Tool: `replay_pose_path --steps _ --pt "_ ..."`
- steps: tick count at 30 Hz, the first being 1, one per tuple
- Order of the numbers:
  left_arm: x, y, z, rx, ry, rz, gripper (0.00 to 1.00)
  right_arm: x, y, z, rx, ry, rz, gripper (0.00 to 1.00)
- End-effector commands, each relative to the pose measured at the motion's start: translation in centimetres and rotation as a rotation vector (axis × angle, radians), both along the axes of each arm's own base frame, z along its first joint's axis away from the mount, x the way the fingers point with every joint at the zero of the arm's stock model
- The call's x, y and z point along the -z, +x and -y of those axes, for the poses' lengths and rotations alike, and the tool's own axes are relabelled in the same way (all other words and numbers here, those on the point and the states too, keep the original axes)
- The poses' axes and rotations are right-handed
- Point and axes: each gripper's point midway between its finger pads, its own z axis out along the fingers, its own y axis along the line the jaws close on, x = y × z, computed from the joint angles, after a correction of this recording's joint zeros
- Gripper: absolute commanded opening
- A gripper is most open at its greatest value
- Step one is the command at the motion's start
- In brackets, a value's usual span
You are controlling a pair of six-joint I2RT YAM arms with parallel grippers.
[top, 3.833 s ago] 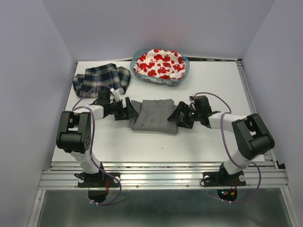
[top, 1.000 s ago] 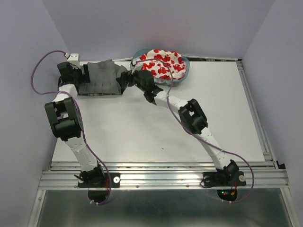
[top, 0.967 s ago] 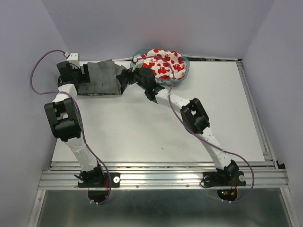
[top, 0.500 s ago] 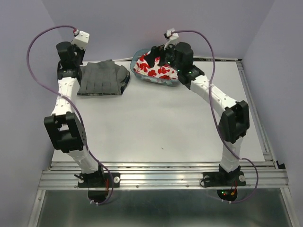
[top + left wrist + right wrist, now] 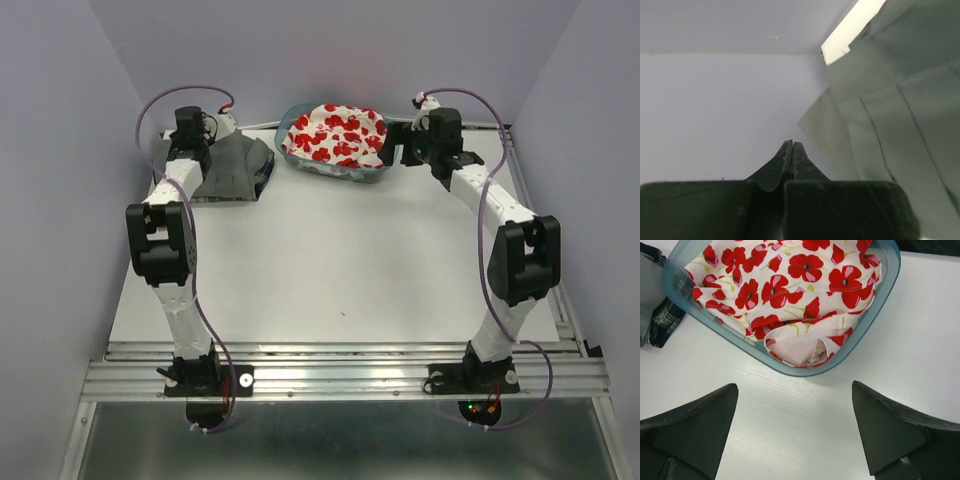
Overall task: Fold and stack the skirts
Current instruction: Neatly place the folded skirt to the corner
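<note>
Lavender walls box in the white table on three sides. The only real elbow room is the big bare middle and lower part of the overhead view, since everything is crowded along the upper edge.

In the upper left, the grey skirt lies flat, with pleats and stitched lines running down it. It sits on top of the plaid skirt, which only peeks out as a dark checked edge on its right side. Most of the plaid one is covered, so I can't tell how it's folded. That edge is right up against a see-through teal plastic basket with rounded corners, though I can't say if they touch. Inside the basket is the white skirt with red poppies, bunched up, with a bit of hem flipped over by the near rim.

The left tool is up in the far left corner, close to the wall. Its jaws are pressed tight together with nothing between them. In its own camera the grey cloth is off to the right and pretty blurry.

The right tool hangs over bare table beside the basket, at the basket's right in the overhead view. Its jaws are spread wide and hold nothing. Its fingers are cut off by the bottom of the frame.
</note>
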Motion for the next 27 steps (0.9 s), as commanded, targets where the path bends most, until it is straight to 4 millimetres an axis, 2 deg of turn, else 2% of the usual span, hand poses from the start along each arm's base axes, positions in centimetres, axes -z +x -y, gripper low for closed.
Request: replay_pose_path --steps 1,2,3,4,5,7,10,11,16,19,20,22,23,24,25,26,27 --pt "-1.6 4.3 3.8 0.085 0.097 0.07 0.0 -2.9 -2.0 -0.2 -0.031 0.043 0.044 1.0" --pt "0.3 4.6 4.3 0.096 0.106 0.034 0.0 -2.4 -2.2 -0.2 -0.03 0.044 0.032 1.0" --pt "0.3 5.5 4.7 0.103 0.118 0.038 0.0 -2.1 -2.2 0.3 -0.015 0.049 0.021 1.0" --pt "3.7 6.2 4.9 0.116 0.142 -0.022 0.0 -1.9 -2.4 0.3 -0.015 0.052 0.014 1.0" --pt "3.8 7.1 5.3 0.118 0.155 -0.014 0.0 -1.5 -2.4 0.9 -0.001 0.056 0.002 1.0" --pt "7.0 8.5 5.2 0.113 0.172 -0.064 0.0 -1.4 -2.4 1.3 0.012 0.066 -0.009 1.0" --pt "10.0 9.2 5.0 0.107 0.17 -0.119 0.0 -1.8 -2.4 2.4 0.03 0.074 -0.011 1.0" --pt "11.7 9.4 4.9 0.108 0.17 -0.144 0.0 -2.3 -2.5 2.8 0.036 0.077 -0.004 1.0" --pt "13.6 9.4 4.8 0.12 0.187 -0.192 0.0 -3.0 -3.2 3.2 0.027 0.072 -0.01 1.0" --pt "11.6 9.4 5.1 0.115 0.146 -0.151 0.0 -3.7 -3.5 3.1 0.017 0.077 0.001 1.0" --pt "9.4 9.4 5.1 0.105 0.13 -0.113 0.0 -3.9 -3.6 2.9 0.005 0.082 0.001 1.0" --pt "6.6 9.2 5.0 0.091 0.115 -0.065 0.0 -4.5 -3.7 2.8 -0.002 0.086 0.006 1.0" --pt "3.3 9.0 5.1 0.08 0.107 -0.007 0.0 -5.2 -3.7 2.8 -0.006 0.083 0.022 1.0" --pt "1.0 8.9 5.0 0.067 0.094 0.038 0.04 -5.7 -3.6 2.7 -0.018 0.075 0.041 1.0" --pt "-1.2 8.7 4.8 0.043 0.066 0.098 0.12 -6.1 -3.6 2.8 -0.028 0.054 0.055 1.0" --pt "-5.3 8.1 4.6 0.029 0.052 0.178 0.24 -6.8 -3.3 3.1 -0.02 0.041 0.076 1.0" --pt "-8.0 7.7 4.5 0.007 0.023 0.256 0.33 -6.8 -3.1 3.3 -0.027 0.009 0.086 1.0"
